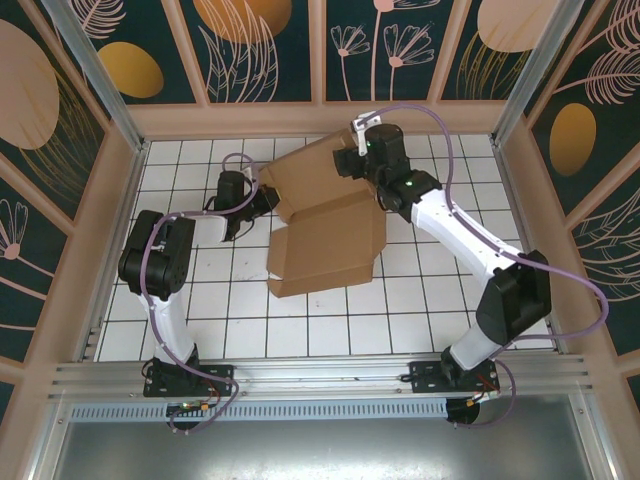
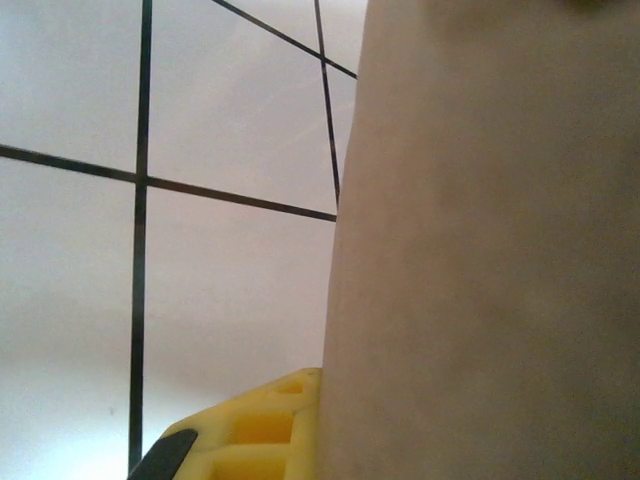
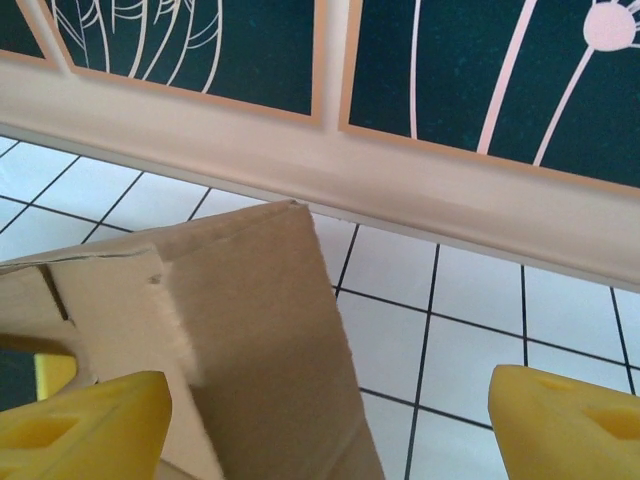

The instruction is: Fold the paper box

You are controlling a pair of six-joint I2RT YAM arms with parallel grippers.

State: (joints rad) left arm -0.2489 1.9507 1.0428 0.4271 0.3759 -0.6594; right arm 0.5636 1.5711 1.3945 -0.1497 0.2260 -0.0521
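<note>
R claw [image 3: 320, 428] open astride paper box [image 3: 250, 320] flap; L claw [image 1: 262, 199] shut alongside.

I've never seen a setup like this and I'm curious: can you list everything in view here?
paper box: one, brown cardboard, partly folded, middle of the table
table: one, white tiles with dark grid lines, under everything
wall panels: several, dark teal with pale plant drawings, around the table
arms: two, black and white, purple cables, bases at the near edge
left pincer: one, yellow fingers, shut on the box's left edge
right pincer: one, yellow fingers, open at the box's far corner
</note>
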